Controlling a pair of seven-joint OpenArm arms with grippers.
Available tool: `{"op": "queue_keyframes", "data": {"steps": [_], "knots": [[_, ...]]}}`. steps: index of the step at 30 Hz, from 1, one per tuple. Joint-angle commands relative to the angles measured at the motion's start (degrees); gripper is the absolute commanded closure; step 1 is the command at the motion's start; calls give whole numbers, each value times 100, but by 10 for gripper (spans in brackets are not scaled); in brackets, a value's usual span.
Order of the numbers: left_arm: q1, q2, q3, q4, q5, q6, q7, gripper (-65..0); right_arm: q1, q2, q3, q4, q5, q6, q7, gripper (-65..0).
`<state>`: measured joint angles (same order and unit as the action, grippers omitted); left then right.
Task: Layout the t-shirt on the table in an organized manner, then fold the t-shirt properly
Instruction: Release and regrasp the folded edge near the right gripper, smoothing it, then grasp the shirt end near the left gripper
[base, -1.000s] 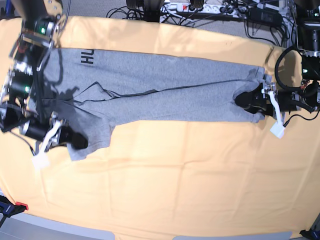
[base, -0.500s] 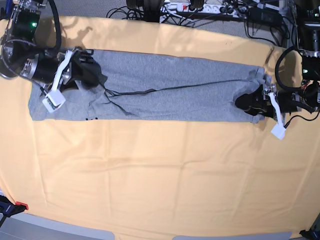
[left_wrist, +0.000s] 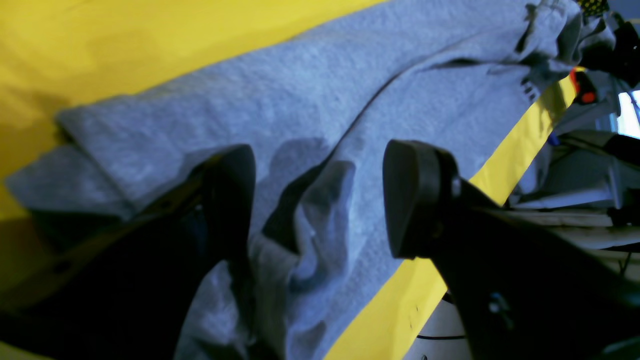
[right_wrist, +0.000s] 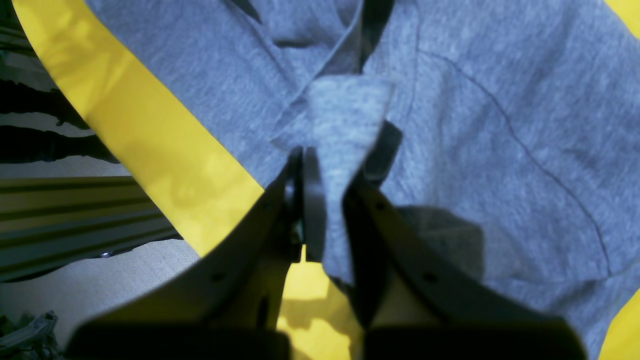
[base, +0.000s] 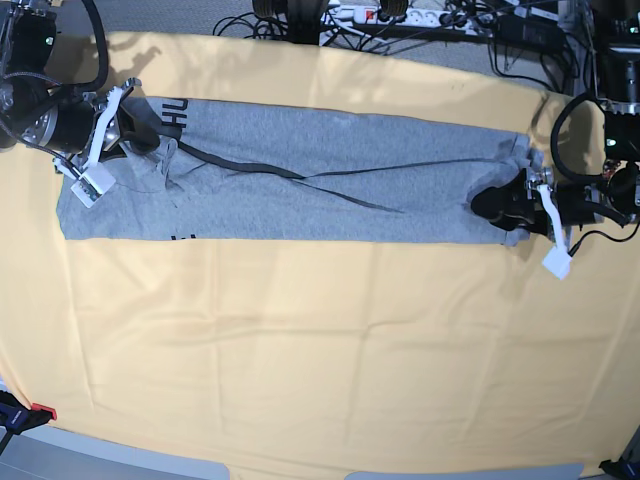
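The t-shirt (base: 300, 170) lies in a long grey strip across the far part of the table (base: 320, 350). Near my right claw I can read the black letters "HU" on it; the other letters are hidden in a fold. A dark edge runs slanting across the cloth.

Behind the table I see black cables (base: 440, 25) and a white plug strip (base: 350, 12).

My right claw (right_wrist: 325, 165) is pressed together, pinching a bit of grey shirt. My close camera shows that pinch well. From above it is too small to see.

My left claw (left_wrist: 320, 200) is spread wide at the other end, with bunched shirt between its fingers (left_wrist: 415, 195).
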<state>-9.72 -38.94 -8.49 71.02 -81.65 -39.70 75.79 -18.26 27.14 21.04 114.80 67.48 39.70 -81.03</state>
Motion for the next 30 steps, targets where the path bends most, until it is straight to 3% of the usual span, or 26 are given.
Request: {"op": "queue_keyframes", "data": {"steps": [1, 9, 15, 17, 19, 21, 23, 30], "knots": [[-177, -190, -66, 81, -142, -30, -81, -407, 20, 109, 33, 46, 26, 30, 103, 0], [-339, -492, -76, 81, -160, -30, -81, -407, -396, 240, 33, 2, -973, 30, 103, 0], [-378, -518, -98, 81, -177, -30, -76, -407, -415, 240, 33, -55, -1438, 30, 221, -1], [-380, -520, -98, 81, -177, -30, -76, -407, -365, 243, 33, -55, -1690, 30, 382, -108], [-382, -527, -109, 81, -177, -30, -26, -407, -258, 243, 33, -55, -2098, 30, 407, -264], [-382, -557, -177, 83, -181, -30, 68, -407, -107, 280, 42, -42, -2597, -11, 382, -353], [-380, -603, -343, 83, -179, -30, 101, -407, -61, 393, 66, -33, -2752, -306, 332, -356], [-332, -730, -1803, 83, -155, -30, 127, -407, -66, 538, 927, 726, -2706, -640, 350, -356]]}}
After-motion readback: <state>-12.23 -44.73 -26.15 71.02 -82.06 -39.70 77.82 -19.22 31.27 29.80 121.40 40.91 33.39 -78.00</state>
